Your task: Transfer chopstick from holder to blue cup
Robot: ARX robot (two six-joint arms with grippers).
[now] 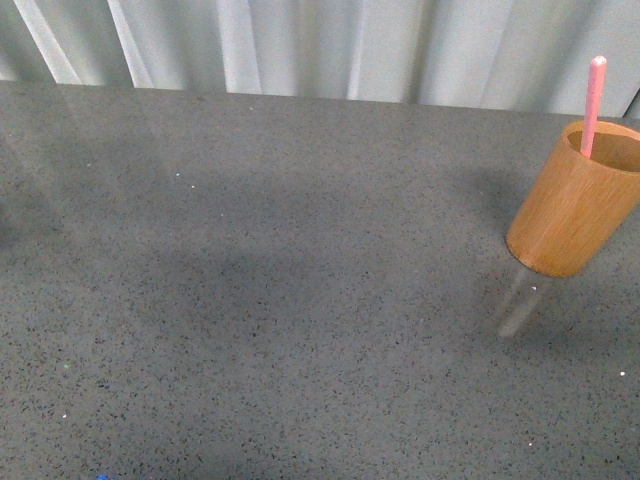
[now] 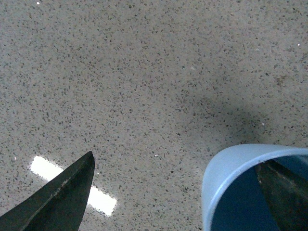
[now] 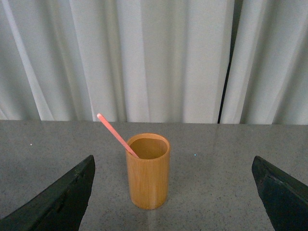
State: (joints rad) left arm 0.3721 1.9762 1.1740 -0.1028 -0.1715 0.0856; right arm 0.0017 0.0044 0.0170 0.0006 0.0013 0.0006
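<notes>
With left gripper (image 2: 175,161) and right gripper (image 3: 172,158) spread open, the holder (image 3: 148,180) could be toppled if the chopstick (image 3: 117,134) is clipped off-centre.

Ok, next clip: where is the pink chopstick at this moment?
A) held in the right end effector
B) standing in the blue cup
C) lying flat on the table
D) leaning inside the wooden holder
D: the chopstick has its lower end inside the holder and leans on its rim, while the part of the blue cup that shows holds no stick.
</notes>
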